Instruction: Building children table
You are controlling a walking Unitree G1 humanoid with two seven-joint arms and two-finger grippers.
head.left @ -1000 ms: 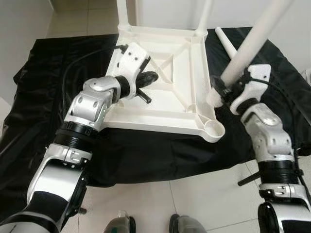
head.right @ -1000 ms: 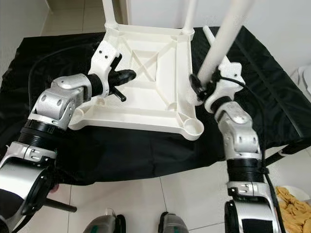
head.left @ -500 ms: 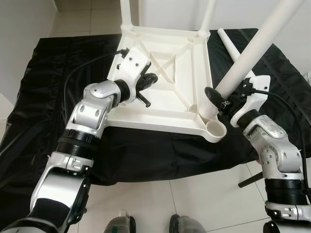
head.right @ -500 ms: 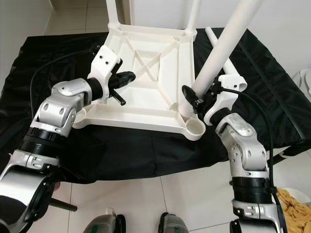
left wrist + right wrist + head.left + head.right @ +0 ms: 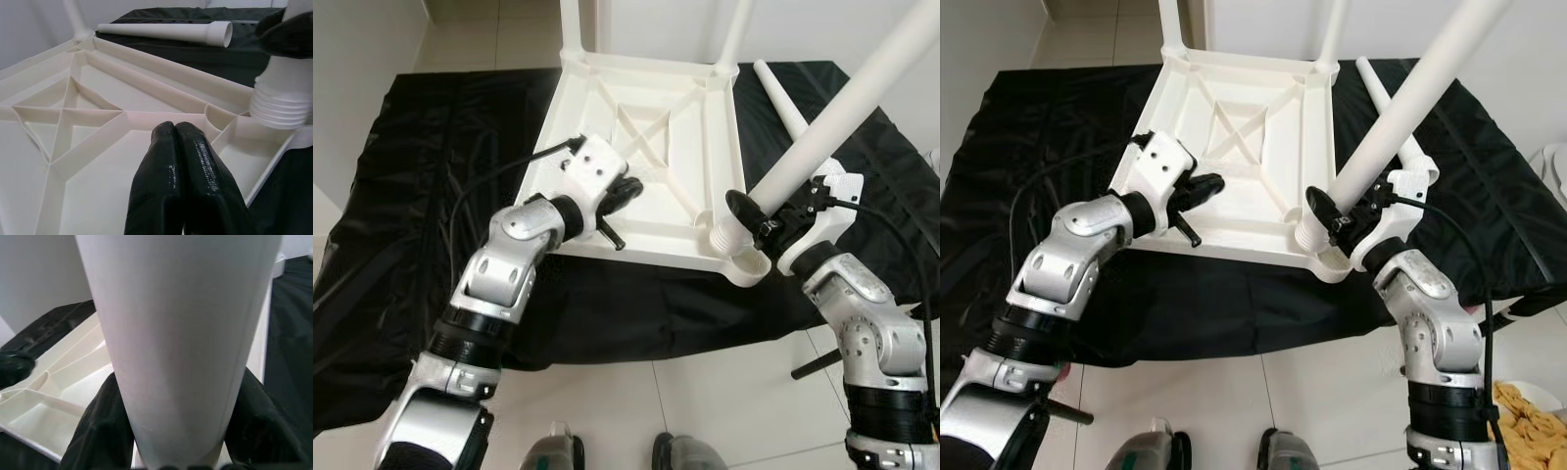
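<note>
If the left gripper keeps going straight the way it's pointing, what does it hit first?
Probably the raised rib of the upturned tabletop just ahead of the shut left gripper; beyond it stands the threaded end of the leg held by the right gripper. Depth is uncertain.

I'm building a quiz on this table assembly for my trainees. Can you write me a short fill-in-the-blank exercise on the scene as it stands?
1. The white tabletop lies upside down on a ____ cloth.
2. The right gripper is shut on a table ____.
3. The fingers of the left gripper are pressed ____, holding nothing.
4. A spare leg lies on the cloth beside the tabletop, on the robot's ____ side.

Missing words: black; leg; together; right
</note>
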